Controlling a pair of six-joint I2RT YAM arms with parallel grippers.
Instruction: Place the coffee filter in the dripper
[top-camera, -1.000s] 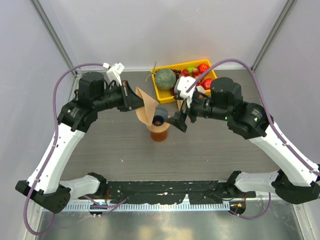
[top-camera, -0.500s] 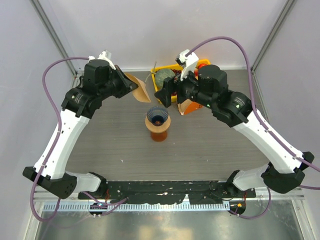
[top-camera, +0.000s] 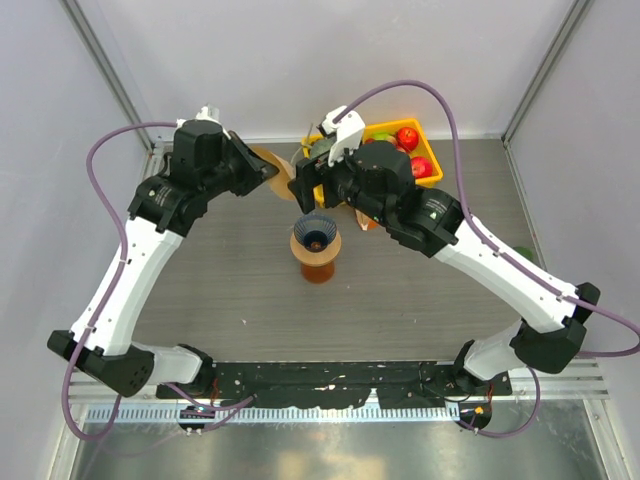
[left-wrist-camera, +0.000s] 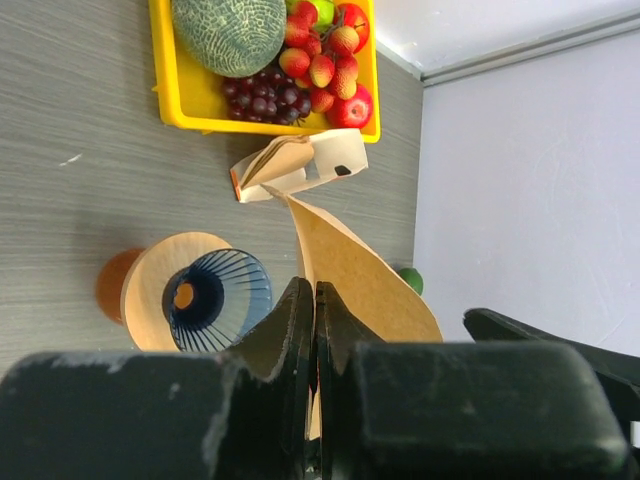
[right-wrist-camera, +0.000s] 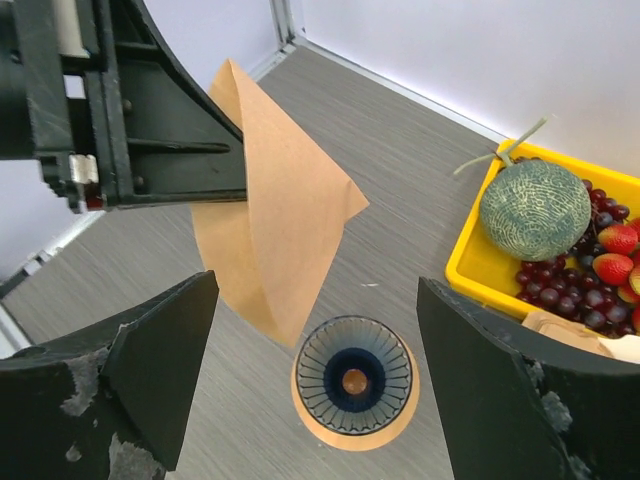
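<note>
The dark blue ribbed dripper (top-camera: 317, 232) sits on an orange-brown ring stand (top-camera: 319, 262) mid-table. My left gripper (top-camera: 262, 172) is shut on the tan paper coffee filter (top-camera: 274, 165) and holds it in the air, up and to the back left of the dripper. In the left wrist view the filter (left-wrist-camera: 356, 278) fans out past my gripper (left-wrist-camera: 315, 300), beside the dripper (left-wrist-camera: 218, 298). My right gripper (top-camera: 312, 192) is open and empty, hovering above the dripper (right-wrist-camera: 353, 376), with the filter (right-wrist-camera: 278, 232) hanging between its fingers (right-wrist-camera: 158, 350) at its upper left.
A yellow tray (top-camera: 423, 137) with a melon (right-wrist-camera: 533, 208), grapes and other fruit stands at the back. An orange-and-white carton (left-wrist-camera: 300, 165) lies between the tray and the dripper. A small green object (left-wrist-camera: 408, 279) lies to the right. Grey walls enclose the table.
Both grippers have moved toward the back. The left has carried the filter back and slightly left. The right arm has swung left and now hovers over the dripper.
</note>
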